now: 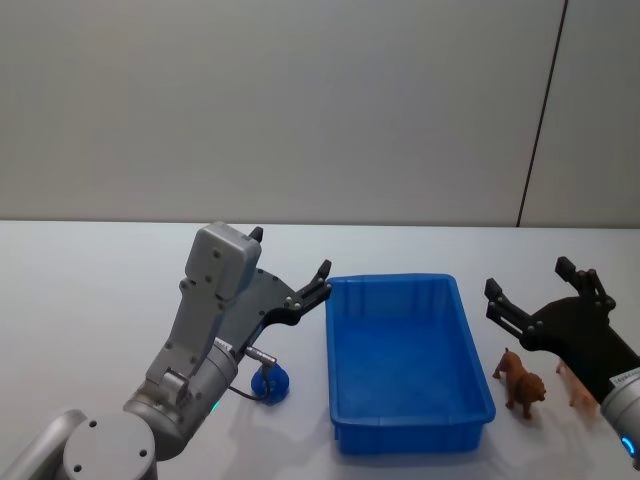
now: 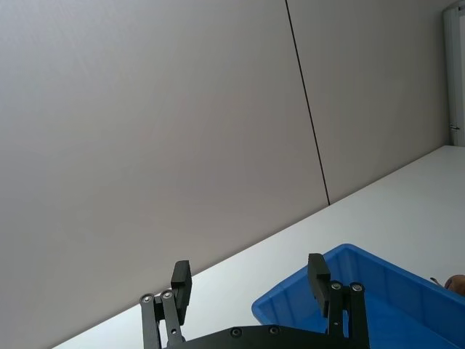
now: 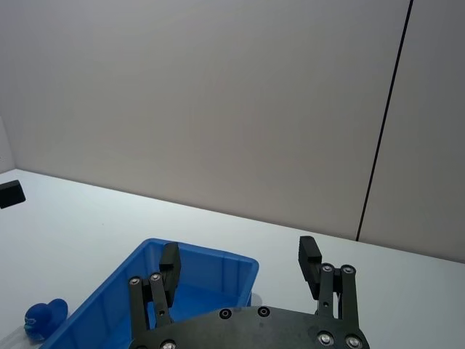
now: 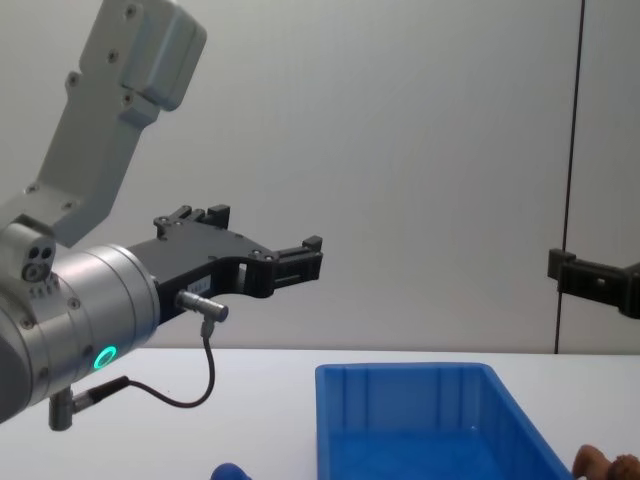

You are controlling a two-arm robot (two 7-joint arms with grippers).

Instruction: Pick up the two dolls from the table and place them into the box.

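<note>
Head view: the box [image 1: 392, 282] sits on the table [image 1: 90, 300], long axis running 12 to 6. On the table at the box's 8 o'clock lies the blue doll [image 1: 271, 383], near the near-left corner, apart from the wall, under the left arm. At the box's 4 o'clock stands the brown doll [image 1: 522, 381], on the table just beside the wall. At its 3 o'clock a paler tan figure [image 1: 574, 386], partly hidden by the right arm. At the box's 10 o'clock the left gripper [image 1: 290, 252] hangs off the table, fingers spread, grasping nothing. At the box's 2 o'clock the right gripper [image 1: 528, 277] hangs above the brown doll, fingers likewise spread, holding nothing.
</note>
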